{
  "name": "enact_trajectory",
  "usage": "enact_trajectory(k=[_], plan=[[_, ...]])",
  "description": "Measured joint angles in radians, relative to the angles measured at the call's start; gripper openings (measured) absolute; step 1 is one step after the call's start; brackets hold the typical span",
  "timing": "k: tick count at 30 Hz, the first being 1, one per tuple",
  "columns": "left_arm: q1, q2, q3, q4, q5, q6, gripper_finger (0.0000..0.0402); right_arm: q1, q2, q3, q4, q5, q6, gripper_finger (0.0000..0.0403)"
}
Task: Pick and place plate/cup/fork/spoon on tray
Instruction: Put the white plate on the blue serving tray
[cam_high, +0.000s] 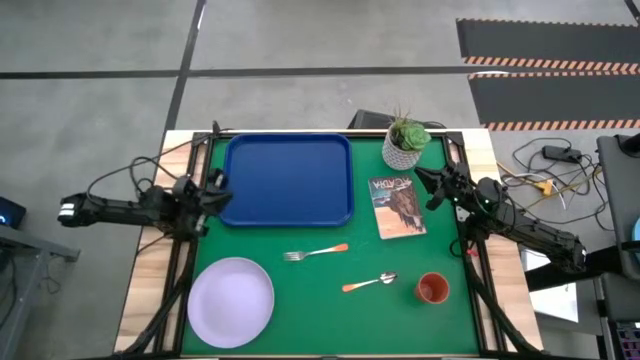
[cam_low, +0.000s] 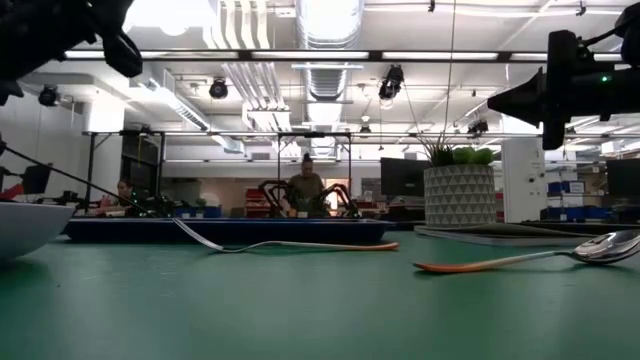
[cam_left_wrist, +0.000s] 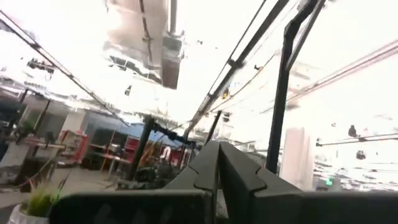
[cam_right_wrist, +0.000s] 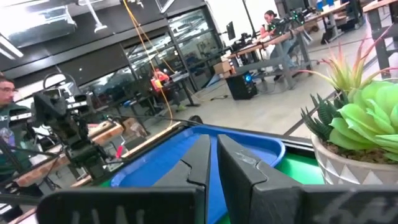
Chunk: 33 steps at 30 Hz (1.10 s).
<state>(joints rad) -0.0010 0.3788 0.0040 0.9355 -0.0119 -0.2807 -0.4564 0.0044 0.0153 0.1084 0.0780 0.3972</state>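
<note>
The blue tray (cam_high: 290, 178) lies at the table's far middle, nothing on it. The lavender plate (cam_high: 231, 301) sits at the near left. The fork (cam_high: 315, 252) and the spoon (cam_high: 370, 283), both with orange handles, lie on the green mat near the middle. The orange-red cup (cam_high: 432, 289) stands at the near right. My left gripper (cam_high: 221, 191) is shut and empty, raised beside the tray's left edge. My right gripper (cam_high: 424, 185) is shut and empty, raised at the right, past the booklet.
A printed booklet (cam_high: 397, 206) lies right of the tray. A white pot with a green plant (cam_high: 405, 143) stands at the far right. Wooden table borders run along both sides. People and workbenches show in the room behind the table.
</note>
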Motion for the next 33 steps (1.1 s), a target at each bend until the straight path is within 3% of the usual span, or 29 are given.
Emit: enact_trajectory(k=[7,14,21,29,33], plan=[[0.0,0.078,0.04,0.018,-0.025,-0.08,0.0,0.0,0.0,0.004,0.009,0.002,0.001,0.0022],[0.0,0.209,0.191,-0.093,-0.076,-0.125,0.0,0.0,0.058,0.015,0.354,-0.008,-0.047,0.0022],[0.001,0.334,0.355,-0.399,-0.129,-0.21,0.0,0.0,0.19,0.115,0.393,-0.1,-0.093,0.0022],[-0.014,0.47,0.548,-0.905,-0.144,-0.525,0.0,0.0,0.376,0.227,0.405,-0.104,-0.205,0.0022],[-0.066,0.528,0.65,-1.076,-0.144,-0.67,0.0,0.0,0.442,0.269,0.405,-0.103,-0.26,0.0022]])
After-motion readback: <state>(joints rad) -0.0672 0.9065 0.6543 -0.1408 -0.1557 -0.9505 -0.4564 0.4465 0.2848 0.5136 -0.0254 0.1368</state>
